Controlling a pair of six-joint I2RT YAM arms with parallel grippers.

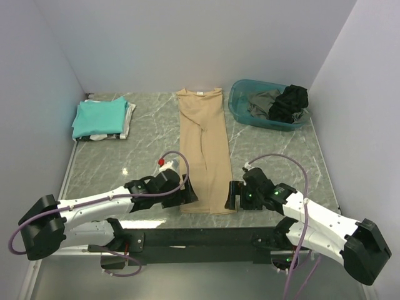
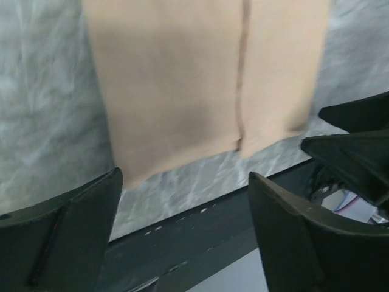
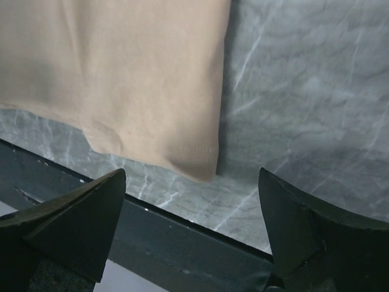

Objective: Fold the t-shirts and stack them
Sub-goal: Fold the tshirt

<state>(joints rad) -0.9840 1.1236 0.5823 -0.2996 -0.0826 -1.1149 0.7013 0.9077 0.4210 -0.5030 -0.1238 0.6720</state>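
A tan t-shirt (image 1: 203, 150) lies flat in the middle of the table, folded lengthwise into a long strip with its collar at the far end. My left gripper (image 1: 187, 194) stands open at the strip's near left corner. In the left wrist view the left gripper (image 2: 183, 176) is just short of the tan hem (image 2: 182, 79), with nothing between the fingers. My right gripper (image 1: 232, 195) is open at the near right corner. The right wrist view shows the right gripper (image 3: 192, 173) empty, close to the tan corner (image 3: 121, 73). A folded teal t-shirt (image 1: 100, 117) rests on a white one (image 1: 129, 120) at the far left.
A blue basket (image 1: 240, 112) at the far right holds a dark grey garment (image 1: 262, 103) and a black one (image 1: 290, 103). The marble table (image 1: 125, 169) ends in a dark rail (image 1: 200, 237) right behind both grippers. White walls close in the table on three sides.
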